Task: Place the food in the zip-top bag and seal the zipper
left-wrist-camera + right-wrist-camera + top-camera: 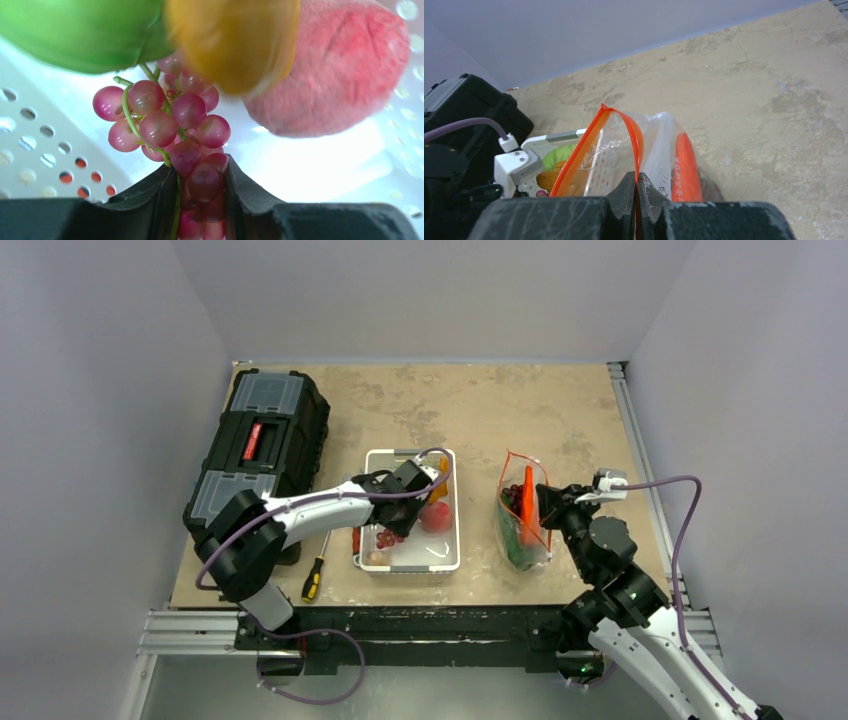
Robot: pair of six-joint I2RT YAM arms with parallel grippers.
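Note:
My left gripper is down in the white tray, shut on a bunch of purple-red grapes. A pink peach, a green piece and a yellow-orange piece lie by the grapes. My right gripper is shut on the red-orange zipper of the clear zip-top bag and holds its mouth up and open. An orange carrot and greens lie inside the bag.
A black toolbox stands at the back left. A yellow-handled screwdriver lies left of the tray near the front edge. A red-handled tool lies against the tray's left side.

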